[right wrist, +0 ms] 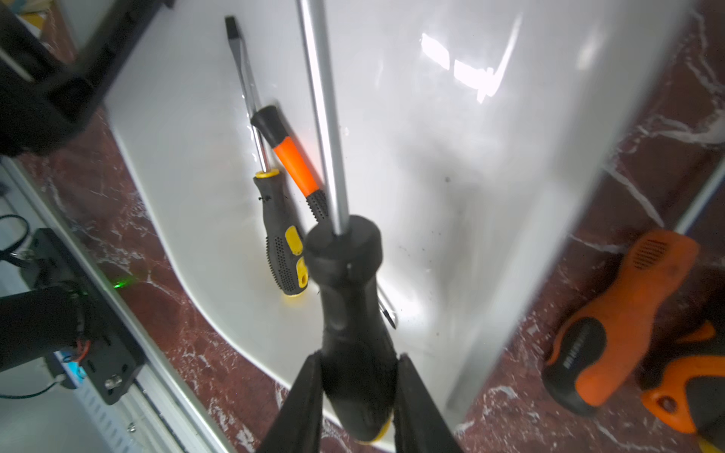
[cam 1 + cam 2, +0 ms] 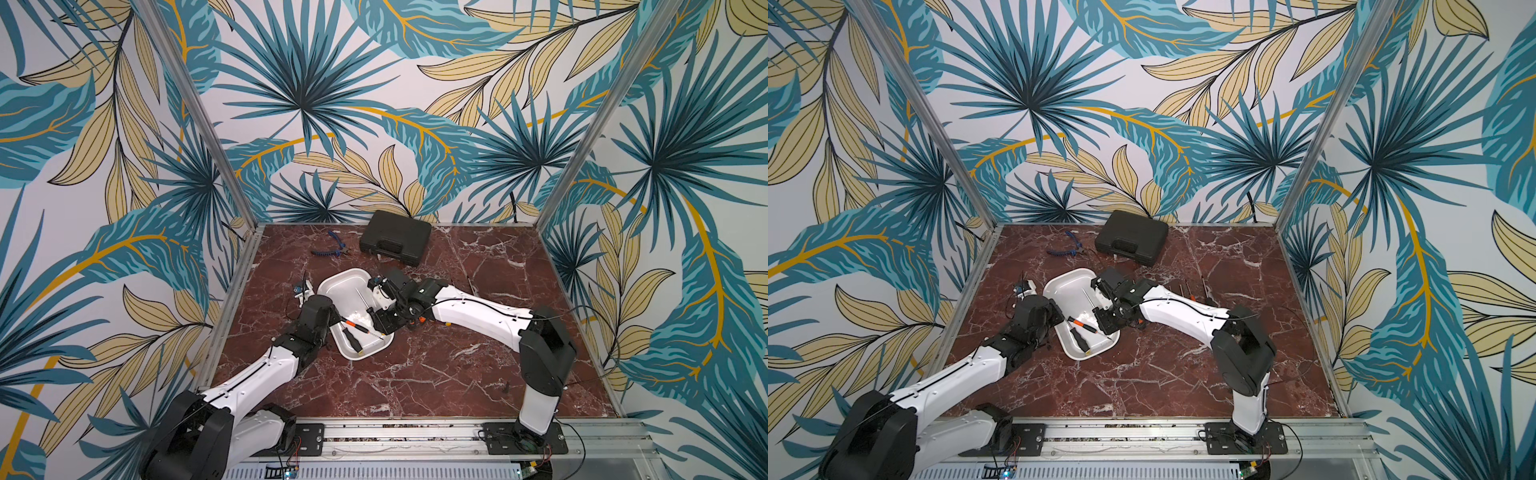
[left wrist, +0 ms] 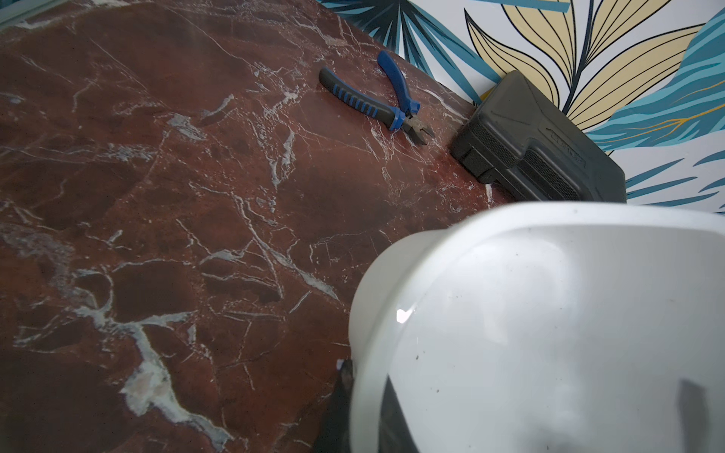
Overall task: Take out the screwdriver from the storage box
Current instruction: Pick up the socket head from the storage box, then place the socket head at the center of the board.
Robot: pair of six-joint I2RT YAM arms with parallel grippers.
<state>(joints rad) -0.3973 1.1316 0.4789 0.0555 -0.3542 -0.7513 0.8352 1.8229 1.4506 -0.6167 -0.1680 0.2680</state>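
Black-handled screwdriver [image 1: 353,298]: above floor of storage box [image 2: 347,280], by its right-arm wall, handle clamped in right gripper [image 1: 359,368]. Long axis straight out from jaws, roughly along box's length. Left gripper [image 3: 365,392]: closed, apparently pinching opposite rim. Yellow-black screwdriver [image 1: 280,235], orange-black screwdriver [image 1: 294,157]: lying inside.

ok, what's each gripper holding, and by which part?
Right gripper holds a black-handled screwdriver by its handle. Left gripper looks clamped on the side wall of the storage box, one finger outside, one inside.
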